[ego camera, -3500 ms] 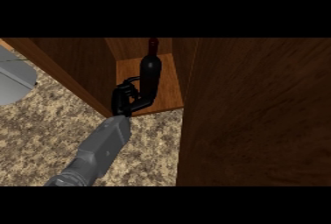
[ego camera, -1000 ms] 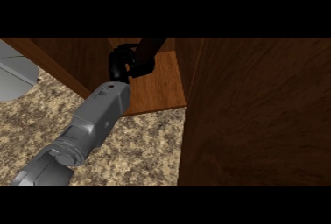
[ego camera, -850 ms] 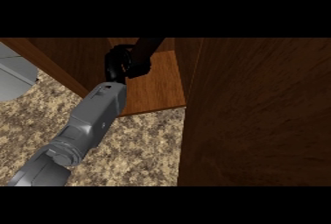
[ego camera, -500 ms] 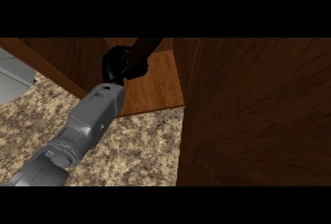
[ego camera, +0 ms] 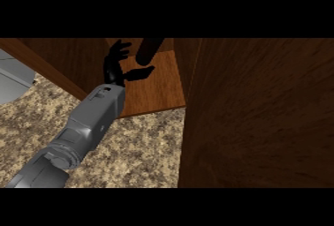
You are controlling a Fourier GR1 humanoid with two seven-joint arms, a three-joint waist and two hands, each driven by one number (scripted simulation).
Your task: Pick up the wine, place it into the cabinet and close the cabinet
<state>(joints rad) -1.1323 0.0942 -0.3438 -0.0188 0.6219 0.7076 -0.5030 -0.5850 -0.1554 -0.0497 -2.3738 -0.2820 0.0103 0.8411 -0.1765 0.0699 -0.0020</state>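
inside the cabinet (ego camera: 157, 90), the left hand (ego camera: 116, 66) is open, fingers spread, holding nothing (just beside the wine (ego camera: 149, 49), looks apart); cabinet door (ego camera: 261, 110) open at right.

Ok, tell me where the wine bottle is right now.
In the head view, the wine bottle sits at the top centre, far back on the cabinet shelf, just right of the open left hand.

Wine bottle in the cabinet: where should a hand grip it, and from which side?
Round its lower body, from the left. The wine bottle stands on the cabinet shelf, top out of view. The open left hand is beside it, and a wood panel crowds its right.
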